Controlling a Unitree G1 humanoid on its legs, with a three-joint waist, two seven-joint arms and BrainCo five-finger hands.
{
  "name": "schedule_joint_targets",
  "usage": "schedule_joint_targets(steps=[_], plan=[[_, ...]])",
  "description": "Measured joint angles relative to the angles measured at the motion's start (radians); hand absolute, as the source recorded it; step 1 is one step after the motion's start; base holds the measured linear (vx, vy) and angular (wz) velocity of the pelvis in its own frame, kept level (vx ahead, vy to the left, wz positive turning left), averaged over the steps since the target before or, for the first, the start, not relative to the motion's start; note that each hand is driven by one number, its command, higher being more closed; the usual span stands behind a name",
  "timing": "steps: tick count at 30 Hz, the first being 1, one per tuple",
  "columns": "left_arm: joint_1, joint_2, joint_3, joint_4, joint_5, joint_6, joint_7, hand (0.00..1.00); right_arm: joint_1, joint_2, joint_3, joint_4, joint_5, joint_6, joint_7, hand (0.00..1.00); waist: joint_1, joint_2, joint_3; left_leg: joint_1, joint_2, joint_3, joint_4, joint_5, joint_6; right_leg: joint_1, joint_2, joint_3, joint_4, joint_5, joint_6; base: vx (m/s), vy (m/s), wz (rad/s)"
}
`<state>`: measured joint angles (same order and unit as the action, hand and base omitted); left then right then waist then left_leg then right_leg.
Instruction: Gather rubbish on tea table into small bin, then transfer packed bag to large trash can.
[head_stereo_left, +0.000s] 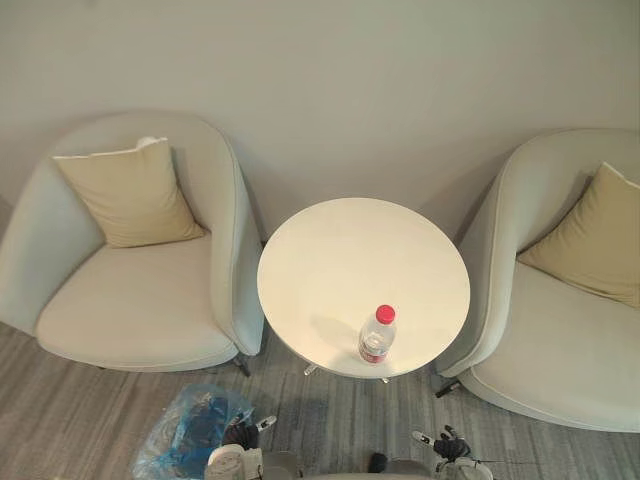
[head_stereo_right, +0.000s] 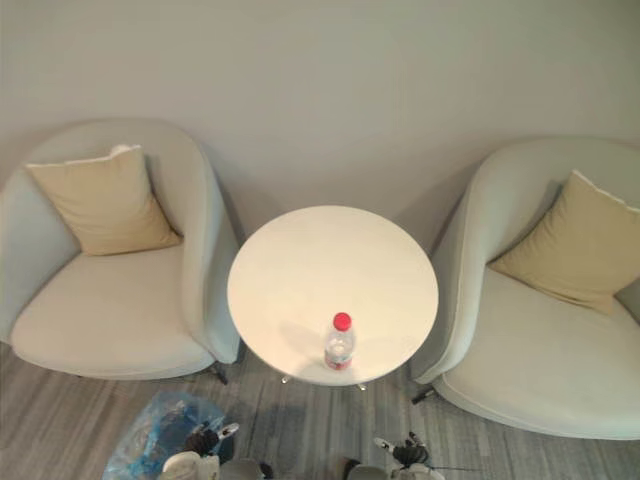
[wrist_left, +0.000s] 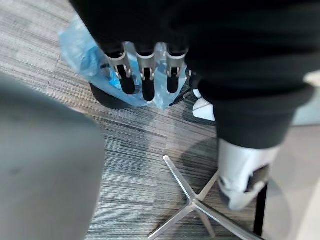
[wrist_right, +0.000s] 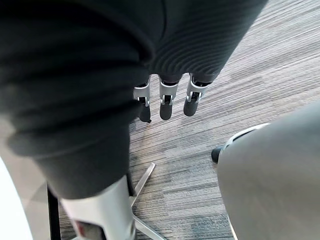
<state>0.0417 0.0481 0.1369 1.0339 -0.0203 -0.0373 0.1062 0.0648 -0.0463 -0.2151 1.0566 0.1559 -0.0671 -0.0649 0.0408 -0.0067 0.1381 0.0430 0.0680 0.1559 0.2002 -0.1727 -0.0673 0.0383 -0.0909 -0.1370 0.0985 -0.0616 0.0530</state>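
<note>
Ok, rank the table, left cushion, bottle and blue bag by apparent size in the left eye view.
1. table
2. left cushion
3. blue bag, cut off at the lower edge, so unsure against the cushion
4. bottle

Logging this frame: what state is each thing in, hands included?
bottle: upright on the table, red cap on.
small bin: on the floor, lined with a blue bag.
left hand: open, fingers straight, near the bag.
right hand: open, holding nothing.
left cushion: propped against its armchair.
right cushion: propped against the other armchair.
</note>
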Motion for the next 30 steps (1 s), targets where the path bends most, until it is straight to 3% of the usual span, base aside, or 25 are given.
schedule_joint_targets(steps=[3,8,13,20,30], plan=[[0.002,0.001,-0.021,0.006,0.009,0.000,-0.001,0.00,0.004,0.000,0.004,-0.002,-0.001,-0.003,-0.004,0.00,-0.002,0.003,-0.006,0.031,-0.026,0.002,-0.040,0.006,0.010,0.023,-0.012,0.015,-0.042,0.013,0.013,0.07,0.097,-0.13],[-0.008,0.015,-0.059,0.020,0.019,-0.001,-0.001,0.00,0.008,-0.010,0.054,-0.051,0.000,-0.006,-0.017,0.00,-0.002,0.005,-0.010,0.027,-0.026,0.004,-0.066,0.009,0.015,0.016,0.001,0.038,-0.089,0.036,0.007,0.04,0.010,-0.14],[-0.006,0.016,-0.097,0.021,0.020,-0.002,-0.001,0.00,0.099,-0.069,0.108,-0.327,-0.013,-0.038,-0.016,0.00,-0.003,0.019,-0.020,0.030,-0.023,-0.005,-0.079,0.009,0.015,0.015,0.016,0.087,-0.135,0.069,0.001,0.03,-0.024,-0.31],[0.002,0.040,-0.154,0.018,0.038,-0.020,-0.003,0.00,0.235,-0.123,0.152,-0.661,-0.150,-0.077,0.006,0.00,-0.016,-0.003,-0.035,0.032,-0.024,-0.033,-0.079,0.009,0.015,0.025,0.020,0.104,-0.173,0.099,0.000,-0.02,-0.012,-0.07],[0.010,0.059,-0.237,0.013,0.060,-0.044,-0.022,0.00,0.289,-0.183,0.247,-0.811,-0.247,-0.115,0.067,0.00,-0.033,0.003,-0.036,0.051,-0.032,-0.069,-0.113,0.026,0.017,0.029,0.017,0.103,-0.188,0.122,0.003,-0.08,-0.020,0.00]])
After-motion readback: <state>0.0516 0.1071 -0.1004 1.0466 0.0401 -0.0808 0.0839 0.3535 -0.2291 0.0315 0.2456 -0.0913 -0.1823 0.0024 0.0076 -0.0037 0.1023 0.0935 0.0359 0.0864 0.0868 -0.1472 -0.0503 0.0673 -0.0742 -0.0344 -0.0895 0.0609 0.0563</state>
